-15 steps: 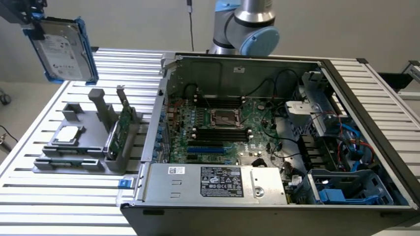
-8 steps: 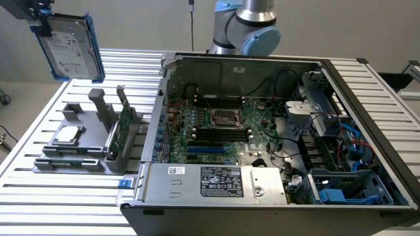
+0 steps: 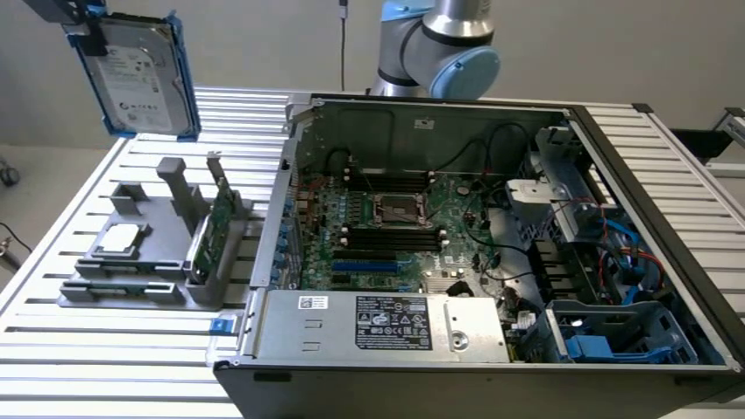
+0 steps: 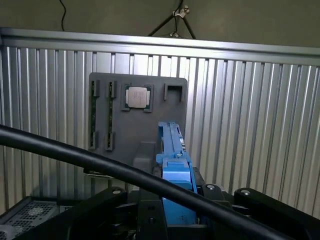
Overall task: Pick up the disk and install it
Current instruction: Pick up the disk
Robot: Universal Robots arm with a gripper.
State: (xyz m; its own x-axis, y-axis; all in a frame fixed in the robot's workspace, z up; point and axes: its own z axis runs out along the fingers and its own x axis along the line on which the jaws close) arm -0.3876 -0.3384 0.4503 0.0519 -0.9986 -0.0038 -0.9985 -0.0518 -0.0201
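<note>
The disk [image 3: 140,74], a silver-grey hard drive with a white label in a blue plastic carrier, hangs upright high above the slatted table at the exterior view's far left. My gripper [image 3: 76,26] is shut on its upper edge. In the wrist view the carrier's blue edge [image 4: 175,165] stands between the dark fingers of the gripper [image 4: 177,202]. The disk is well above the grey holder [image 3: 128,271] and apart from it. The open computer case [image 3: 291,218] lies to the exterior view's right of the disk.
The grey holder [image 4: 137,135] carries a small square silver chip [image 3: 122,237] [image 4: 137,96] and an upright green circuit card [image 3: 209,231]. Inside the case are the motherboard [image 3: 390,227], a power supply [image 3: 385,327] and a blue-trimmed drive cage [image 3: 605,336]. A black cable [image 4: 75,157] crosses the wrist view.
</note>
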